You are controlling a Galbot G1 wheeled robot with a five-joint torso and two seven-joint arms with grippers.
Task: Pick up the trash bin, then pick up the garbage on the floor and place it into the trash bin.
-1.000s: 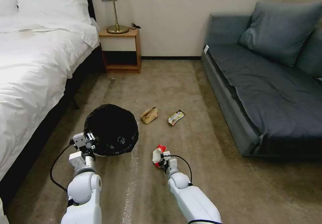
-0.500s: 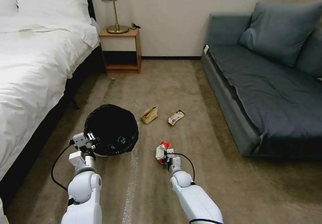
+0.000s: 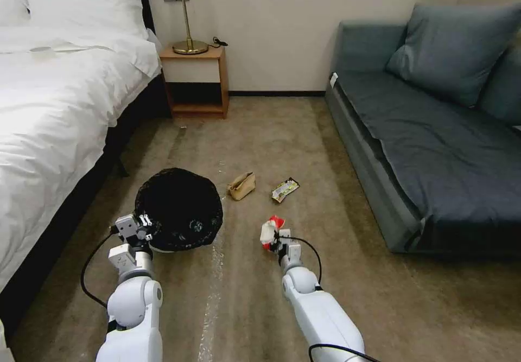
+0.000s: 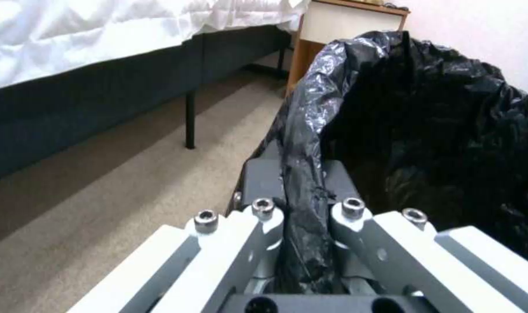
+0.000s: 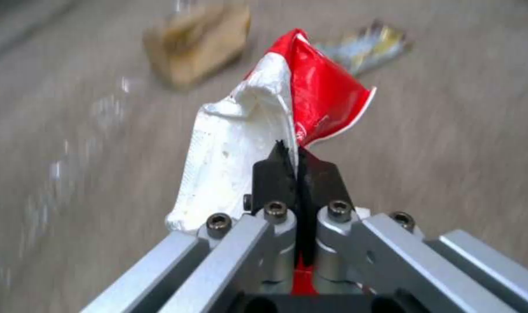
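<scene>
Gripping the rim of the small round white trash bin with the black plastic bag liner (image 3: 179, 208), the left gripper (image 3: 145, 224) has its two fingers pressed together on the liner edge (image 4: 301, 174), one finger outside the bin and one inside. The bin is at the left side of the carpet floor (image 3: 282, 134), near the white bed (image 3: 49, 107), and the head view looks down into its dark opening.

The right gripper (image 3: 274, 235) is clenched on the red and white crumpled snack packet (image 3: 270, 229). In the right wrist view the black fingers (image 5: 272, 178) are closed on the lower edge of the packet (image 5: 264, 117), and the packet stands up above them, the white side to one side and the red side to the other. The packet is to the right of the bin and apart from it.

On the carpet farther from the robot lie the tan paper bag (image 3: 242, 185) and the yellow-and-black wrapper (image 3: 285, 189), near each other but not touching. Both are between the bed and the grey-blue sofa (image 3: 434, 134). A wooden nightstand (image 3: 196, 80) with a brass lamp (image 3: 187, 20) stands at the wall.
</scene>
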